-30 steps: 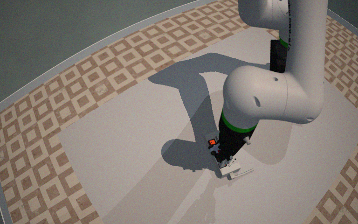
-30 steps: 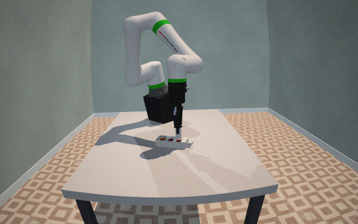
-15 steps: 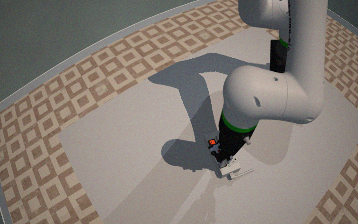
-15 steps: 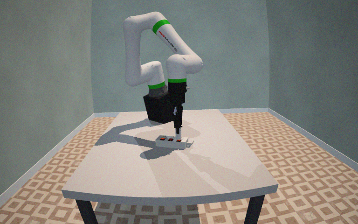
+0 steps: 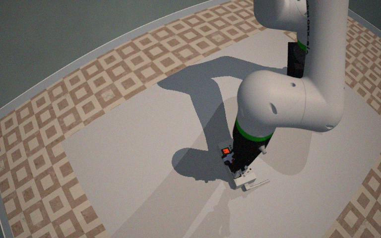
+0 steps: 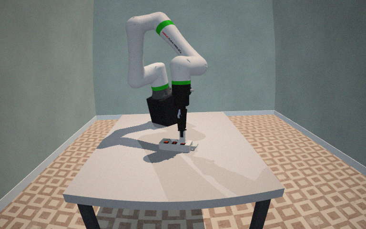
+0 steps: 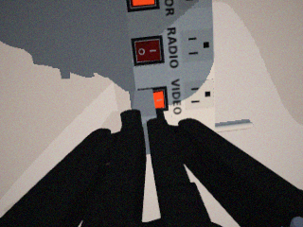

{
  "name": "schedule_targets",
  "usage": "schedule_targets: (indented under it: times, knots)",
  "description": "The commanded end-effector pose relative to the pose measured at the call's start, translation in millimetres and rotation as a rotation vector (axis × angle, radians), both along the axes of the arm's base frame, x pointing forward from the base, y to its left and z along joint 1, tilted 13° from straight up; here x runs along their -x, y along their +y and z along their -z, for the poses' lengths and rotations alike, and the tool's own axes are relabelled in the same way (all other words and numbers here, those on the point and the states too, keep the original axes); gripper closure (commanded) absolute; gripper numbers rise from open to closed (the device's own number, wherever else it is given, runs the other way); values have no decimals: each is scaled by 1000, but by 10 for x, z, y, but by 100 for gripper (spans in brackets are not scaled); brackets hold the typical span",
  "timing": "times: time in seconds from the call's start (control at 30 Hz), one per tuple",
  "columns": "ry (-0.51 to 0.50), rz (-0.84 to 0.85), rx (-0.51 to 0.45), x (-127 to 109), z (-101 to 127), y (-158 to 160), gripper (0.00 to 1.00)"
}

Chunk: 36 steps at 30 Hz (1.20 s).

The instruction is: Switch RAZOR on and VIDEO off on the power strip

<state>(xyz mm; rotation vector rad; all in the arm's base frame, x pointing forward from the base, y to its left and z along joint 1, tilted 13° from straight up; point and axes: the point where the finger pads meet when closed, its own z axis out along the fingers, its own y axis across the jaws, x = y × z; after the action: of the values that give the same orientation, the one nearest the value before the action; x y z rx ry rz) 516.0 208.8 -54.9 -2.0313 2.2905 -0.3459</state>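
The grey power strip [image 7: 189,19] [image 5: 244,179] [image 6: 168,147] lies face up on the table with three rocker switches. The RAZOR switch [image 5: 225,150] glows bright orange. The RADIO switch [image 7: 147,51] is dark red. The VIDEO switch [image 7: 159,98] glows orange and is partly hidden by my fingers. My gripper [image 7: 145,103] [image 6: 182,137] is shut, empty, and points straight down with its fingertips at the near edge of the VIDEO switch. In the top view the wrist hides most of the strip.
The strip's short cord stub [image 5: 259,183] [image 6: 194,147] sticks out at the VIDEO end. The arm's black base [image 6: 161,111] stands on the table [image 6: 216,167] behind the strip. The table's edges are far from the strip.
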Motion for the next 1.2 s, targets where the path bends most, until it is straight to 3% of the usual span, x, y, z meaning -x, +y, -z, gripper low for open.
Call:
schedule_targets:
  times: [0.0,1.17]
  knots:
    - [0,0,0,-3,6,0,100]
    - [0,0,0,-16,74,-9,100]
